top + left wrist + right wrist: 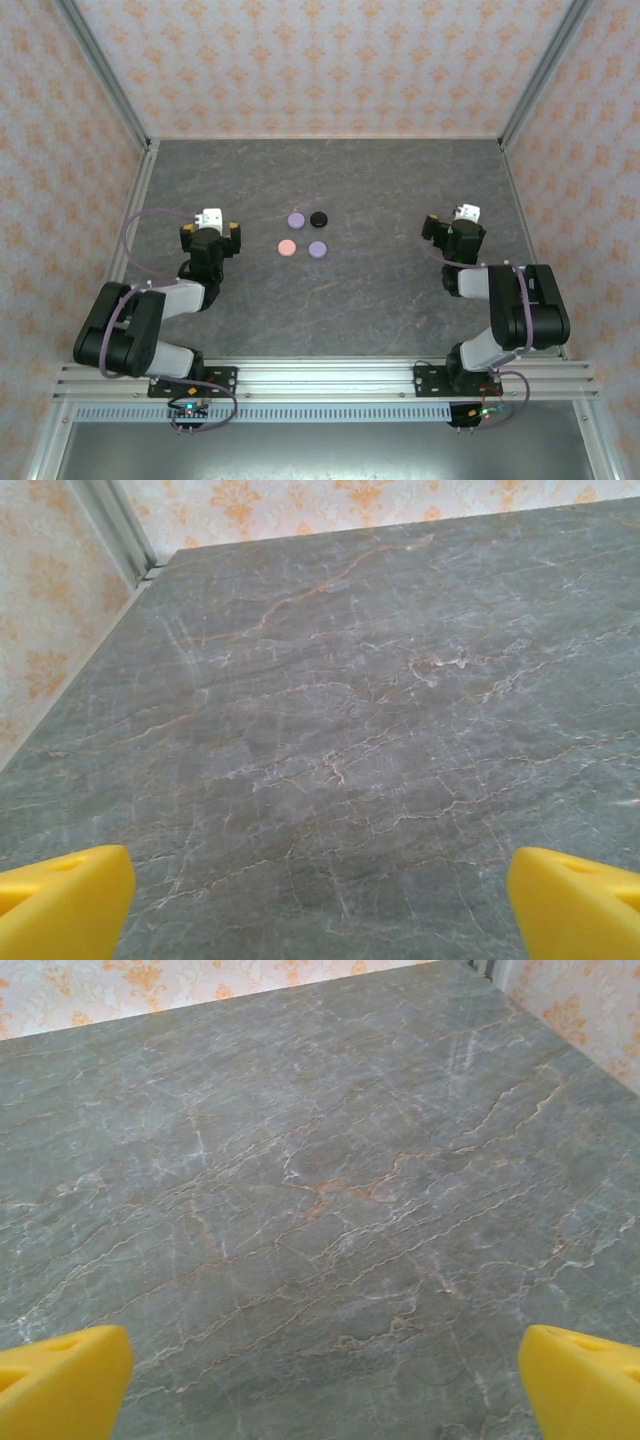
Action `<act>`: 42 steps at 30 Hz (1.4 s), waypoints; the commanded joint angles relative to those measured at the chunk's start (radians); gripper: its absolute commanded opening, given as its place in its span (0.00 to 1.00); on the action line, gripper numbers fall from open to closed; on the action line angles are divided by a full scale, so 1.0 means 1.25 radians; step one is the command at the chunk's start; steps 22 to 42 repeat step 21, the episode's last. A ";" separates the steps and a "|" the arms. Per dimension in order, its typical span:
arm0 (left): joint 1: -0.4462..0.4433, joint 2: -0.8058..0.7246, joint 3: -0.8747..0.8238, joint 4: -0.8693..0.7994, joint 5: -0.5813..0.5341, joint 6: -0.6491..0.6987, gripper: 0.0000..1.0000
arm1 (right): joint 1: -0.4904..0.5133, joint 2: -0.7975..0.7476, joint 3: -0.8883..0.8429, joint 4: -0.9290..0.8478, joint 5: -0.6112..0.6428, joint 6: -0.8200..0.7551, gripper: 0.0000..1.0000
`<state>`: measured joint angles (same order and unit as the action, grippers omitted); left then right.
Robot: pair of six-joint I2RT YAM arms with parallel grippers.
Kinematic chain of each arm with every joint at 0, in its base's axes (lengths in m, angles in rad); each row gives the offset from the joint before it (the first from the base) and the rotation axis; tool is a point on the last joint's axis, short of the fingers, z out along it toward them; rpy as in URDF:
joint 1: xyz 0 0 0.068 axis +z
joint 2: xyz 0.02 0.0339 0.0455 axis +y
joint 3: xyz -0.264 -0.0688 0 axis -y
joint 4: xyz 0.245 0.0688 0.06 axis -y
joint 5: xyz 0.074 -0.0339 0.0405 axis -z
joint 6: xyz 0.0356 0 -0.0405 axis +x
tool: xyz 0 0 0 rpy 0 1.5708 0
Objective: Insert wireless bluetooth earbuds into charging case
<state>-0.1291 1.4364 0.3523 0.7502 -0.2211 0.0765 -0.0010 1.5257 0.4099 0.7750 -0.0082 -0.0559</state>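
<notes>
Several small round discs lie in a cluster at the table's middle: a lavender one [296, 220], a black one [319, 218], a pink one [287, 247] and another lavender one [318, 249]. They look like shut charging cases. The earbuds are out of view. My left gripper [212, 222] hovers left of the cluster, open, with nothing between its yellow fingertips [60, 900]. My right gripper [455, 218] stands to the right of the cluster, open and empty as well, its yellow fingertips [585, 1380] wide apart. Bare marble-patterned table lies under both grippers [320, 910] [325, 1390].
The grey marbled table [330, 300] is fenced by patterned walls with metal corner posts [105, 80] [545, 70]. A metal rail [320, 375] runs along the near edge by the arm bases.
</notes>
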 commanded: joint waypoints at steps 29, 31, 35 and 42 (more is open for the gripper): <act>0.068 0.048 0.058 -0.005 0.104 -0.053 1.00 | 0.013 -0.005 0.011 -0.009 0.005 0.007 0.99; 0.068 0.048 0.058 -0.005 0.104 -0.053 1.00 | 0.013 -0.005 0.011 -0.009 0.005 0.007 0.99; 0.068 0.048 0.058 -0.005 0.104 -0.053 1.00 | 0.013 -0.005 0.011 -0.009 0.005 0.007 0.99; 0.068 0.048 0.058 -0.005 0.104 -0.053 1.00 | 0.013 -0.005 0.011 -0.009 0.005 0.007 0.99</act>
